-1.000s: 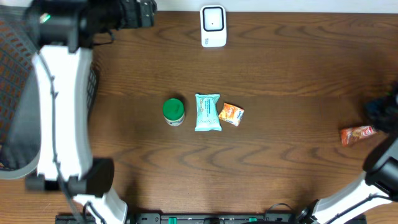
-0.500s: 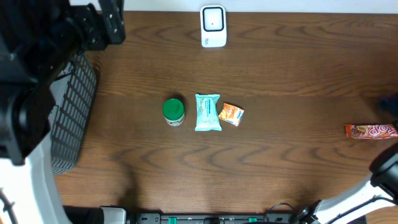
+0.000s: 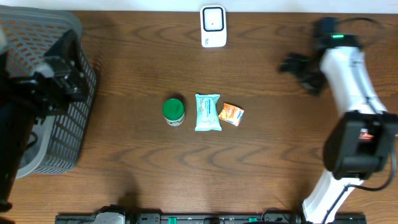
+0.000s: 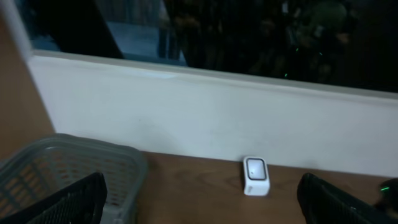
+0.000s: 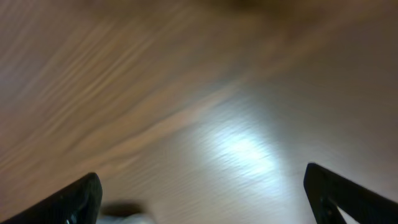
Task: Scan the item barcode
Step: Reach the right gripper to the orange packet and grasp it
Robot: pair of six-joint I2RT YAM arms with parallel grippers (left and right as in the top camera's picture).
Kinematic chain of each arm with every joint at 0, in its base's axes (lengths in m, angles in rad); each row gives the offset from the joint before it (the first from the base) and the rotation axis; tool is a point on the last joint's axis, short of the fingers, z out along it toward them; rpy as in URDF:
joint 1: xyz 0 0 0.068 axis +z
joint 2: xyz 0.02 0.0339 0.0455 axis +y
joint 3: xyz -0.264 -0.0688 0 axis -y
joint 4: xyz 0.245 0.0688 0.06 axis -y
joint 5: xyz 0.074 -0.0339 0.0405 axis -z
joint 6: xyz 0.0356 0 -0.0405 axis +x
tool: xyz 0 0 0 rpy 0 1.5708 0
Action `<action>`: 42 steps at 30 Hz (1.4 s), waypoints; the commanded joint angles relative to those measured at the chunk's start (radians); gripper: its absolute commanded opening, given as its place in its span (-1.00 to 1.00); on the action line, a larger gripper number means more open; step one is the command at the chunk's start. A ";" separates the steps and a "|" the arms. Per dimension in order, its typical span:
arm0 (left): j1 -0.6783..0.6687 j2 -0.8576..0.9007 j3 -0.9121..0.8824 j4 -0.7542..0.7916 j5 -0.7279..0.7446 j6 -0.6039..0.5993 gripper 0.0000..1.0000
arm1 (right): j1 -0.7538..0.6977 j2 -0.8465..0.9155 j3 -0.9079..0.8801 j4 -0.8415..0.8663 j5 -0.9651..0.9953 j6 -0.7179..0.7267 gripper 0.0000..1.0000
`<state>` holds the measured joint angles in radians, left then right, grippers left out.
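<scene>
The white barcode scanner (image 3: 212, 26) stands at the table's far edge; the left wrist view also shows the scanner (image 4: 256, 176), ahead and slightly right. Three items lie mid-table: a green-lidded tub (image 3: 173, 112), a teal packet (image 3: 208, 112) and a small orange packet (image 3: 231, 114). My left gripper (image 3: 62, 79) hangs over the basket, jaws open and empty (image 4: 202, 208). My right gripper (image 3: 300, 71) is at the upper right of the table, right of the scanner, open with nothing between its fingers (image 5: 202, 199). The right wrist view is blurred, showing only tabletop.
A grey mesh basket (image 3: 43, 25) fills the table's left side, seen low on the left in the left wrist view (image 4: 68, 165). The right arm's white link (image 3: 351, 74) runs down the right side. A white wall (image 4: 199, 112) rises behind the table.
The right arm swung from the right edge to the upper right, and its gripper opened. The red packet seen at the right edge is now mostly hidden by the right arm. The left arm rose over the basket.
</scene>
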<state>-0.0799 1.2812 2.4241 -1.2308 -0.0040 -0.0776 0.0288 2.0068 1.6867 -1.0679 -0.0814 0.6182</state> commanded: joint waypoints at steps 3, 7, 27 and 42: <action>0.005 -0.013 0.007 -0.008 -0.061 0.006 0.96 | 0.196 0.030 -0.026 0.060 -0.032 0.118 0.98; 0.005 -0.022 0.006 -0.026 -0.061 0.006 0.96 | 0.279 0.059 -0.026 0.070 -0.034 0.153 0.98; 0.005 -0.022 0.006 -0.026 -0.061 0.006 0.96 | 0.384 0.269 -0.028 -0.030 -0.108 0.125 0.60; 0.005 -0.022 -0.094 0.032 -0.061 0.006 0.96 | 0.293 0.257 0.025 -0.212 -0.336 -0.116 0.07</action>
<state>-0.0792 1.2594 2.3638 -1.2171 -0.0559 -0.0776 0.3534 2.2513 1.6829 -1.2415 -0.2516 0.6590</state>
